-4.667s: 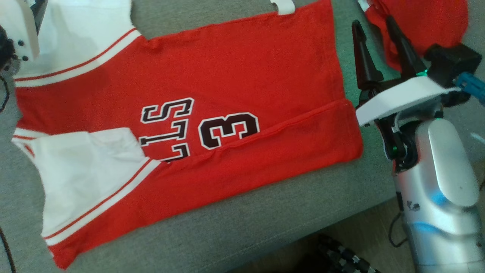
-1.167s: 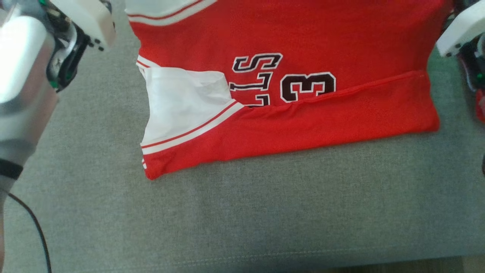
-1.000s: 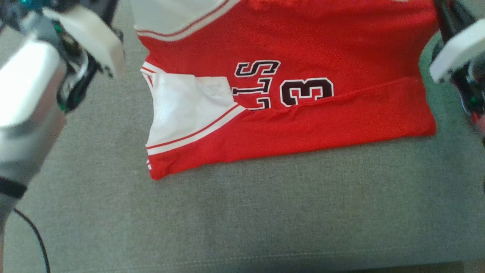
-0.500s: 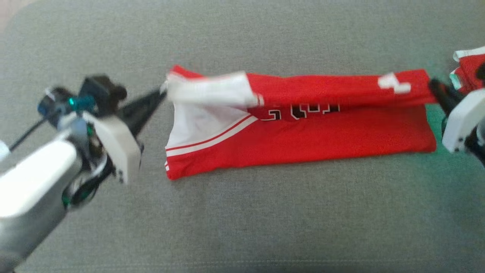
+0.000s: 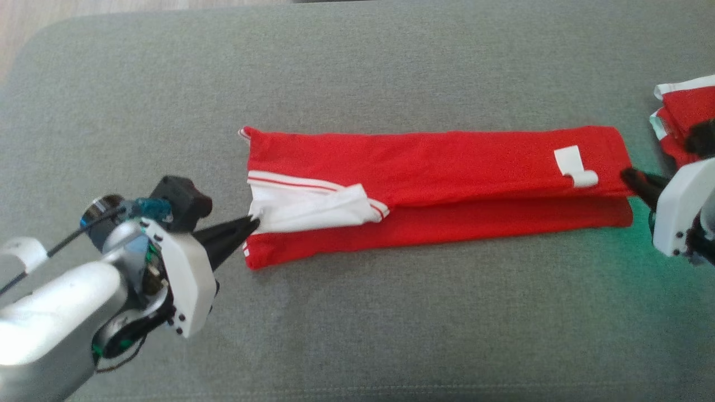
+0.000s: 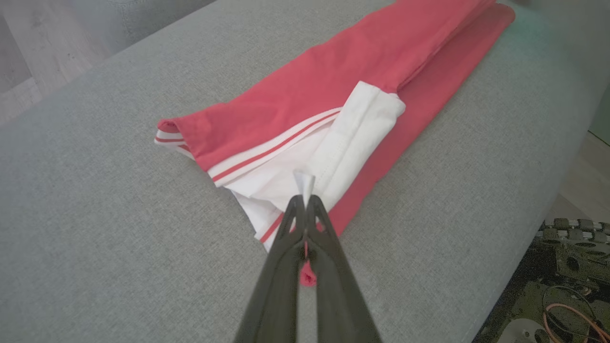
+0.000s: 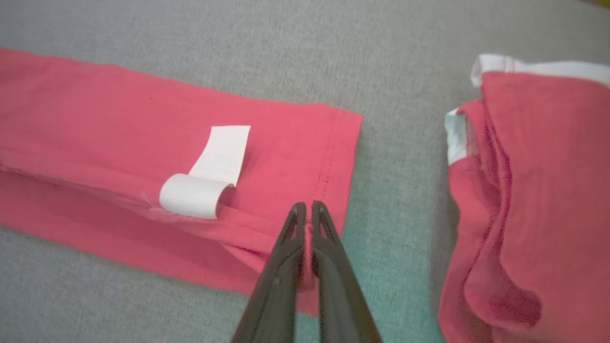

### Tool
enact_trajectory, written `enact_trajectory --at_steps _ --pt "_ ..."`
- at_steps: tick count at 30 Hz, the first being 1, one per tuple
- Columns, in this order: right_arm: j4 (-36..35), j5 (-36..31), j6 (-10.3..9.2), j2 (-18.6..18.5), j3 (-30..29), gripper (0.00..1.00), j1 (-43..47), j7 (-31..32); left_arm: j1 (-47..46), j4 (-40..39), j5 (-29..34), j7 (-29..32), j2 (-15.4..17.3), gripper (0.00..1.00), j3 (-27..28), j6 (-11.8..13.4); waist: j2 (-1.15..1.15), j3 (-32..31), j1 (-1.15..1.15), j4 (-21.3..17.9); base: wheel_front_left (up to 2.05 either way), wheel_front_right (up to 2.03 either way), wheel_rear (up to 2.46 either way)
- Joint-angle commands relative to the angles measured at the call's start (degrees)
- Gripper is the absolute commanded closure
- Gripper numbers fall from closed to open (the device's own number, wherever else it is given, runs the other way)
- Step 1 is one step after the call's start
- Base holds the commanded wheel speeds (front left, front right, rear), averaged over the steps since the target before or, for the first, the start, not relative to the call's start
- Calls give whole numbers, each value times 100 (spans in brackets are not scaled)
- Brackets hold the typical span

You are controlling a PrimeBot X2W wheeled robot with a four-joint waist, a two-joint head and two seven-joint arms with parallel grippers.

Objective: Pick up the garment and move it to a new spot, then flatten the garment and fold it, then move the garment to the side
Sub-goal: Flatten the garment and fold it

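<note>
Cushion (image 5: pixel 357 312): grey and flat, carrying everything; bare cloth is lying on the robot's side of the work.
Jersey (image 5: pixel 447 162): red, lying mid-cushion as a long narrow strip running left to right. The far layer is lying doubled over the near one, which is showing as a lower red band along the front.
Step, as judged: the lengthwise fold is being laid down, both ends pinched, release not yet made.
Pile (image 5: pixel 678 111): another red-and-white garment is sitting just past the strip's right end, apart from it. The right arm should be backing off without snagging it.
Left gripper (image 6: pixel 305 202): fingers are pressing fully together on the white corner at the left end, with a peak of white cloth poking out past the tips.
Right gripper (image 7: pixel 307 207): fingers are pressing fully together on the hem corner at the right end, low over the cushion.
Doing it well: keeping both ends level and lightly taut, lowering together so the top edge is landing parallel to the near band. Letting go only once the cloth is resting, then withdrawing outward along the strip, not across it.
Sleeve (image 5: pixel 313 204): the white panel is bunching and spilling over the near band; it is probably needing smoothing before the next fold.
Tag (image 7: pixel 209 171): white, curling up off the top layer near the right gripper.
</note>
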Motion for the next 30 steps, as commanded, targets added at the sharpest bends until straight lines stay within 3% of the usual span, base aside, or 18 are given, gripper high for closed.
enact_trajectory --at_steps 1,8,9,10,12,18,21,25,30 --pt "-134 94 -5 -307 36 100 158 101 -114 -100 -19 22 259 100 242 21 0 -21 0 -36 0 0 0" --pt "-242 147 -5 -354 140 100 202 284 12 11 -31 75 164 100 113 43 0 -35 0 -115 0 0 0" --pt "-235 119 -5 -349 152 58 200 276 34 43 -50 100 141 100 90 44 0 -40 0 -124 0 0 0" --pt "-189 117 -5 -329 157 0 215 303 52 68 -61 123 125 78 69 47 0 -48 0 -132 0 0 0" --pt "-103 155 -5 -274 184 0 259 460 75 105 -57 106 107 0 61 79 0 -75 0 -152 0 0 0" --pt "-40 319 -5 -254 90 0 300 736 156 258 -55 -176 104 0 217 373 0 -257 0 -240 0 0 0" --pt "-65 327 -5 -242 -111 0 244 531 204 301 -122 -517 85 0 458 648 0 -353 0 -290 0 0 0" --pt "-135 220 -5 -39 -516 0 167 -230 328 345 -393 -1397 -98 0 1099 1220 0 -446 0 -357 0 0 0" --pt "-135 -19 -5 542 -1175 0 208 -1589 658 430 -687 -2259 -597 0 2116 1862 0 -542 0 -422 0 0 0"
